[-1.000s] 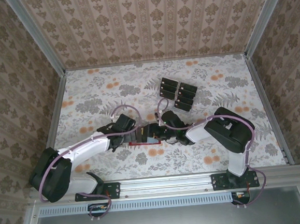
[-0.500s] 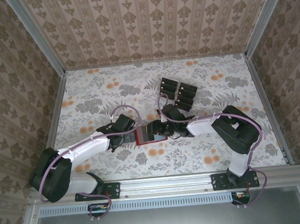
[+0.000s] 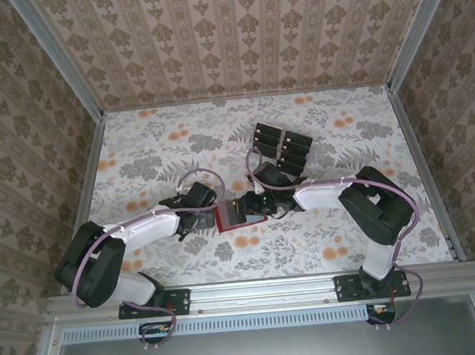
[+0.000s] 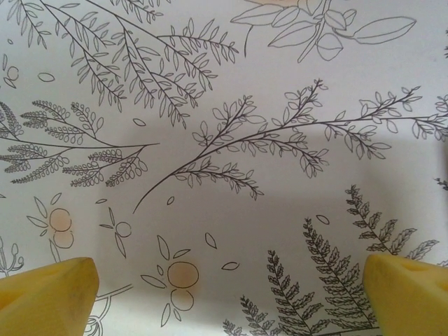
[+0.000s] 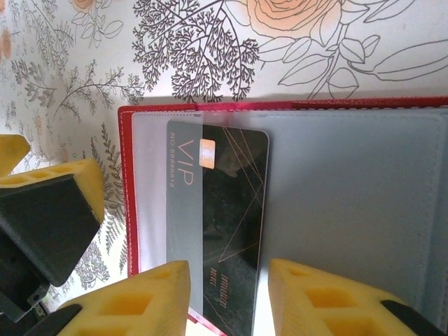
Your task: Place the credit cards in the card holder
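Right wrist view. We read the pale letters "VIP" on the black credit card (image 5: 231, 231), printed along its left part, which lies under the translucent sleeve of the red card holder (image 5: 124, 182). Beside them runs a fine line beginning "NO"; its digits are too small to tell. Small pale print near the card's lower end is illegible. Top view: the marks on the other cards (image 3: 283, 147) are unreadable.

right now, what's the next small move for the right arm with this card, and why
Probably nudge the black card deeper under the clear sleeve, toward the card holder's red edge: only a strip of it is tucked in, and the right gripper straddles its near end.
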